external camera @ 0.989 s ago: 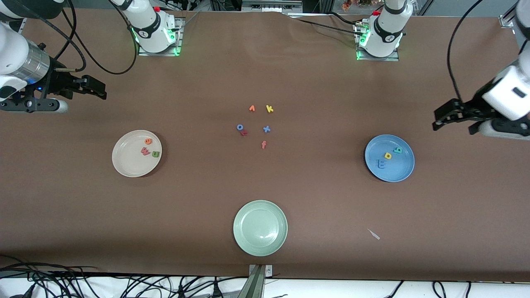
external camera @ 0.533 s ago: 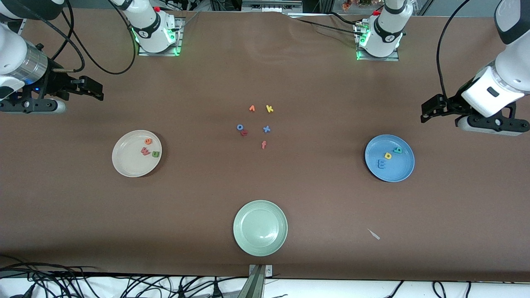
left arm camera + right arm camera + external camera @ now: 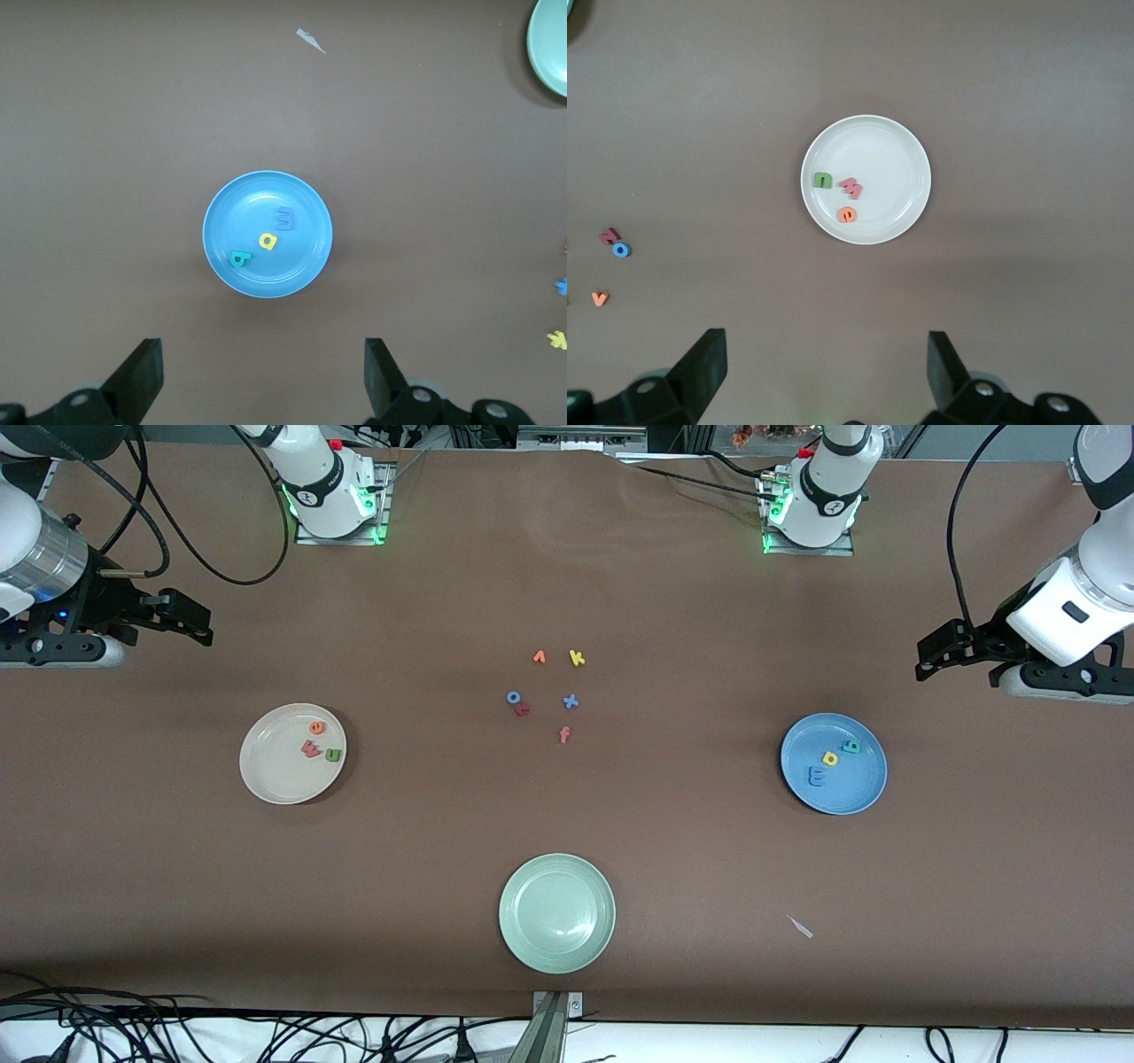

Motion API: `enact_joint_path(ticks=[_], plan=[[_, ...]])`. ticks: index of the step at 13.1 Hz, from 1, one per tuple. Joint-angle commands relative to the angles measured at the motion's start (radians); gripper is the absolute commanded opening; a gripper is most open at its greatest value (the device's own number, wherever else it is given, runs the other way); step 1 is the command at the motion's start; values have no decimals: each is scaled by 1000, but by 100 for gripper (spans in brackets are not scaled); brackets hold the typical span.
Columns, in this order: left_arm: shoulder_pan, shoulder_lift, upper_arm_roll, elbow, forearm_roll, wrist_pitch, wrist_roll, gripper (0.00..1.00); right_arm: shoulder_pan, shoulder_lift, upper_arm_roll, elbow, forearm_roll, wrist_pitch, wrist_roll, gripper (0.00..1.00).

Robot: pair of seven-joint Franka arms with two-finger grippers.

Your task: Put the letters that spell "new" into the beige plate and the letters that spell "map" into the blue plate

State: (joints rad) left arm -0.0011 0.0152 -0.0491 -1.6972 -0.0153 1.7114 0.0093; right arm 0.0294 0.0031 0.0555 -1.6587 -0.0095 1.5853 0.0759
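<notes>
The beige plate [image 3: 268,769] holds the orange "e" [image 3: 316,727], pinkish-red "w" [image 3: 310,748] and olive-green "n" [image 3: 332,755]. In the blue plate [image 3: 852,786] lie the blue "m" [image 3: 816,777], yellow "a" [image 3: 830,758] and teal "p" [image 3: 850,747]. My left gripper [image 3: 926,660] hangs open and empty over bare table at the left arm's end. My right gripper [image 3: 199,624] hangs open and empty at the right arm's end. The left wrist view shows the blue plate [image 3: 266,195] past the open left gripper [image 3: 264,363]. The right wrist view shows the beige plate [image 3: 886,150] past the open right gripper [image 3: 827,354].
A pale green plate [image 3: 556,912] sits near the front edge. Loose letters lie mid-table: orange "v" [image 3: 539,657], yellow "k" [image 3: 577,658], blue "o" [image 3: 513,697], blue "x" [image 3: 570,701], orange-red "f" [image 3: 564,734]. A small white scrap [image 3: 801,927] lies nearer the front camera than the blue plate.
The left gripper has come down slightly and moved toward the robots' bases. The right gripper has drawn slightly toward its own end of the table. Plates and letters have not moved.
</notes>
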Motion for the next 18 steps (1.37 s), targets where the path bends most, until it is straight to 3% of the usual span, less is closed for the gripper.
enact_joint_path(ticks=[1,18], plan=[[15,-23,-32,-9,73,-12,17,100,-6,9,1,28,-1,-4,1,100],[13,-20,-31,13,60,-30,20,100,-6,15,3,33,2,1,1,100]])
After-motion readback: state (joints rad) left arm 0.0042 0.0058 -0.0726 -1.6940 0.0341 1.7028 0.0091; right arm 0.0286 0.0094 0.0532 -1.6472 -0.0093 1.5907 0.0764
